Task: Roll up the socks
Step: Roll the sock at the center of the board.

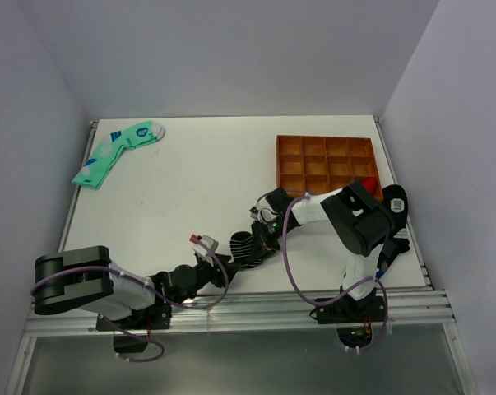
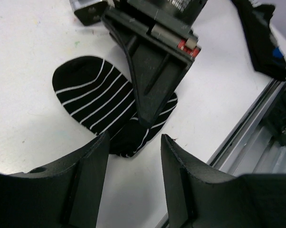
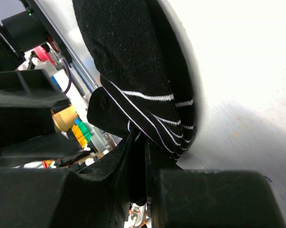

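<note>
The short black knit ankle socks with thin white cross stripes (image 1: 241, 245) are seen lying on the white table (image 1: 190, 189), close to its near edge and between the two arms. In the left wrist view they are laid flat, with one end folded up and over at the side nearer the table's edge.

That folded end is pinched by the right gripper (image 3: 142, 166). Its two black fingers are pressed nearly together, with only dark striped fabric caught between them. In the right wrist view the knit is seen drawn up out of the jaws, with the striped layers bunched just above the fingertips.

The left gripper (image 2: 132, 156) is held low over the table just beside the socks, on their near side. Its jaws are spread about halfway, and nothing is gripped between them. Whether its fingertips touch the knit cannot be told.

A pair of mint-green socks with blue marks (image 1: 116, 152) is laid at the far left corner, well apart. An orange compartmented tray (image 1: 280, 164) is set at the far right.
</note>
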Motion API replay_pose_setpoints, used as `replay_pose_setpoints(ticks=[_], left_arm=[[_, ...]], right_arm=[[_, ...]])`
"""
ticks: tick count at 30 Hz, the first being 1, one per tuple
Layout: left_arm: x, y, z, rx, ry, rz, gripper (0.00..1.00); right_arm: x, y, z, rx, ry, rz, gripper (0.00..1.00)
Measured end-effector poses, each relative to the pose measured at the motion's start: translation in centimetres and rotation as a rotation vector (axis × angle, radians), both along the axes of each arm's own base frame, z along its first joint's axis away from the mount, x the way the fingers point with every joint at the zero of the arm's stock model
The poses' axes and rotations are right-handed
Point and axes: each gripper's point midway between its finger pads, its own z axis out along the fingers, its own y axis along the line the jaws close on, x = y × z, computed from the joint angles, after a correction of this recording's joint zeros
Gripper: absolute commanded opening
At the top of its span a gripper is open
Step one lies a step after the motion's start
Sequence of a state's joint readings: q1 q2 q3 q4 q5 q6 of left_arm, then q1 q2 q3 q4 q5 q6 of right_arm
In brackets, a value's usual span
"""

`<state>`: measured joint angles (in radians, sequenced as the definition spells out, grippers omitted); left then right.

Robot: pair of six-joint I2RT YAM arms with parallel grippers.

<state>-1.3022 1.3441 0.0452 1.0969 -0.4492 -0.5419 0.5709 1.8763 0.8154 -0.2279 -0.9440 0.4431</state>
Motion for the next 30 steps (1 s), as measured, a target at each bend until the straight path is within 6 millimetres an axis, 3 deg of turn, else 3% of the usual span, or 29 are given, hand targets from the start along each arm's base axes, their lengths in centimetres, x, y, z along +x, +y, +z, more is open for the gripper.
replay_pose_setpoints(ticks=[8,30], left_arm=[[-0.4,0.2,-2.7,0.086,0.021,-0.020,0.52],[-0.3,-1.0,-2.0,0.078,-0.007,-0.042,0.53]], right_arm=[[0.0,-0.1,0.0,-0.006,0.001,0.001,0.14],[0.0,-0.1,0.0,-0.006,0.000,0.002,0.13]])
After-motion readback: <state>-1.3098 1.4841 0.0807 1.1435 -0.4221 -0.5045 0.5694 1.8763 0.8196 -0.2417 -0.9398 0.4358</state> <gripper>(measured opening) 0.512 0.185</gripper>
